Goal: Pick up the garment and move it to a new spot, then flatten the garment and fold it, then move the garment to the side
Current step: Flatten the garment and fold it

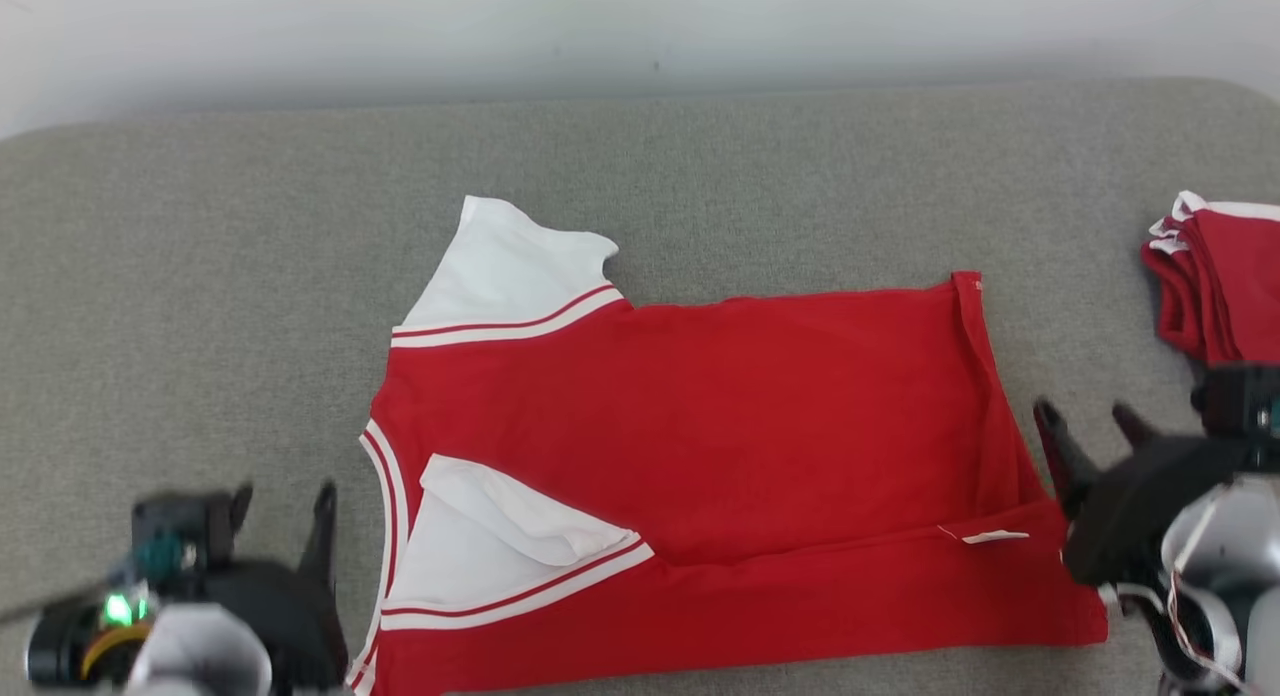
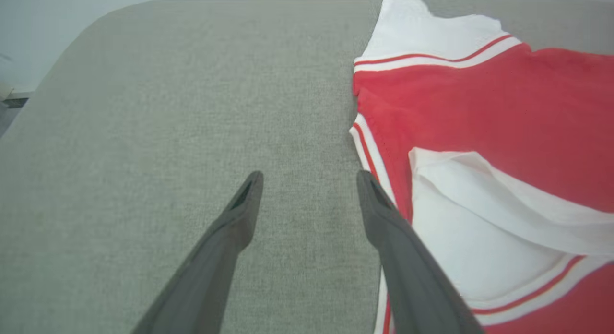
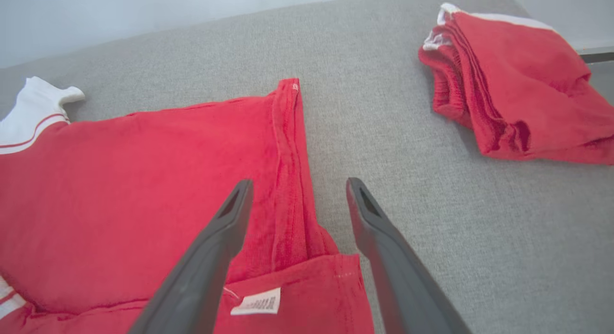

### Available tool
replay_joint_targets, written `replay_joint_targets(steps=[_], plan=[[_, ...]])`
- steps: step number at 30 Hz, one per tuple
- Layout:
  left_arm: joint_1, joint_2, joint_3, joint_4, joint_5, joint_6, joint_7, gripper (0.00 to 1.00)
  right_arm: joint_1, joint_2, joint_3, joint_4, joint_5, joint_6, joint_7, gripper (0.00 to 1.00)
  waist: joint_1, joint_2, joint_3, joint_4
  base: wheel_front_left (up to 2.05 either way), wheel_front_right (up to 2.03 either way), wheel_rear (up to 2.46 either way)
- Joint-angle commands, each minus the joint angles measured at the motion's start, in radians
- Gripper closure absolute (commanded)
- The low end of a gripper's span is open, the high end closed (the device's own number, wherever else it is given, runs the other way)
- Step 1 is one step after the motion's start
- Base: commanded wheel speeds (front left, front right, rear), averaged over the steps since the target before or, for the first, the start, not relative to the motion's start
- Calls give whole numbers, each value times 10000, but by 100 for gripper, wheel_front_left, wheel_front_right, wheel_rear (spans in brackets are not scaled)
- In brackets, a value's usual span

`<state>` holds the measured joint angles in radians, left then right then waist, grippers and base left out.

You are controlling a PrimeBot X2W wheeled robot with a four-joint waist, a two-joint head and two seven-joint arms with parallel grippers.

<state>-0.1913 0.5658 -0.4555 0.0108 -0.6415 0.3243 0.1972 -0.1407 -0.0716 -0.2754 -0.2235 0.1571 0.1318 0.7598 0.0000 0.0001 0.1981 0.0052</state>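
Grey woven pad (image 1: 200, 276), pale wall behind; holdings as follows.

**Item 1, garment (image 1: 720, 416).** Red short-sleeved shirt with white sleeves and red-and-white trim. It lies spread flat between the two pincers, neck end towards the left pincer, hem end towards the right. The far sleeve (image 1: 500, 266) lies out flat. The near sleeve (image 1: 490, 546) is turned in over the body, and a strip along the near side appears folded over, showing a white label (image 1: 990, 536).

- Handling, by estimate: light, soft and limp, with no stiffness to carry a fold. It is likely to drag on the woven pad rather than slide, and to sag if lifted by one point.
- Best holds: doubled edges. These are the hem corner just ahead of the right pincer and the neck trim just beside the left. Pinch both layers, and lift both ends together.

**Item 2, left pincer (image 1: 283, 496).** Fingers parted, holding nothing, above bare pad. The shirt's neck edge lies right beside its inner finger.

**Item 3, right pincer (image 1: 1085, 416).** Fingers parted, holding nothing, straddling the hem edge. The label lies just below its inner finger in the wrist view.

**Item 4, stack of folded red garments (image 1: 1225, 286).** Beyond the right pincer, on its outer side, well apart from the shirt.
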Motion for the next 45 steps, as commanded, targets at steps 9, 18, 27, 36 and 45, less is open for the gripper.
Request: replay_joint_targets(steps=[9,18,27,36,45], plan=[[-4254,-781,-428,2014,291,-1482,496,0,-2927,-618,1182,1182,247,-28,-274,0,0,-1,1308,-249,0,0,0],[-7234,-1479,-844,5054,534,-2795,406,0,-4668,-723,2252,2351,393,-28,-1033,0,0,-1,2261,-904,0,0,0],[-8431,-1758,-941,6808,569,-3231,220,0,-4927,-766,2552,2860,461,-28,-1496,0,0,-1,2628,-1276,0,0,0],[-9078,-1608,-1120,7943,741,-3294,387,0,-5087,-639,2704,3134,514,-28,-1810,0,0,-1,2934,-1640,0,0,0],[-9464,-1585,-1244,8622,580,-3611,904,0,-5433,-526,2796,3252,479,-28,-1958,0,0,-1,3384,-1898,0,0,0]])
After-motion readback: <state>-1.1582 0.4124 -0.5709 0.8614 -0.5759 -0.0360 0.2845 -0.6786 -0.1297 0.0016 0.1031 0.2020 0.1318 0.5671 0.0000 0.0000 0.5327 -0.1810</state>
